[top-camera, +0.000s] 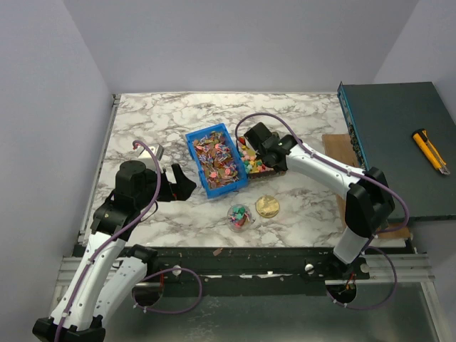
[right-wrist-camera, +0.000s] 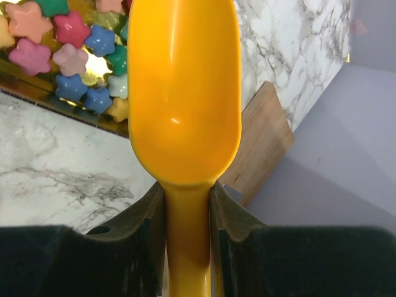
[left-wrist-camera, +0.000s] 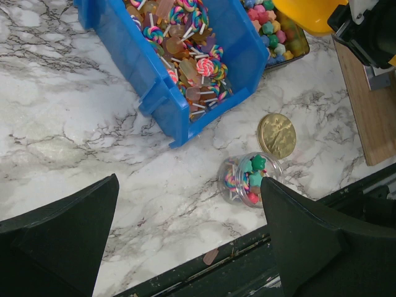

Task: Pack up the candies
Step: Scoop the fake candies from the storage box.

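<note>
Wrapped candies and lollipops point(top-camera: 216, 159) fill a blue bin point(top-camera: 194, 140), also in the left wrist view point(left-wrist-camera: 185, 55). Chunky star-shaped candies point(top-camera: 249, 162) lie in a dark tray to its right and show in the right wrist view point(right-wrist-camera: 68, 43). A small clear jar point(top-camera: 240, 216) on the table holds a few candies point(left-wrist-camera: 250, 176); a gold lid point(top-camera: 267, 206) lies beside it. My right gripper point(right-wrist-camera: 185, 204) is shut on the handle of the yellow-orange scoop point(right-wrist-camera: 183, 93), held over the tray. My left gripper point(left-wrist-camera: 185, 241) is open and empty, left of the bin.
A wooden board point(top-camera: 340, 151) lies at the right by a dark green box point(top-camera: 399, 142) carrying a yellow utility knife point(top-camera: 430, 151). The table's dark front rail point(top-camera: 235, 258) runs below the jar. A small pink piece point(left-wrist-camera: 211, 256) lies on the rail.
</note>
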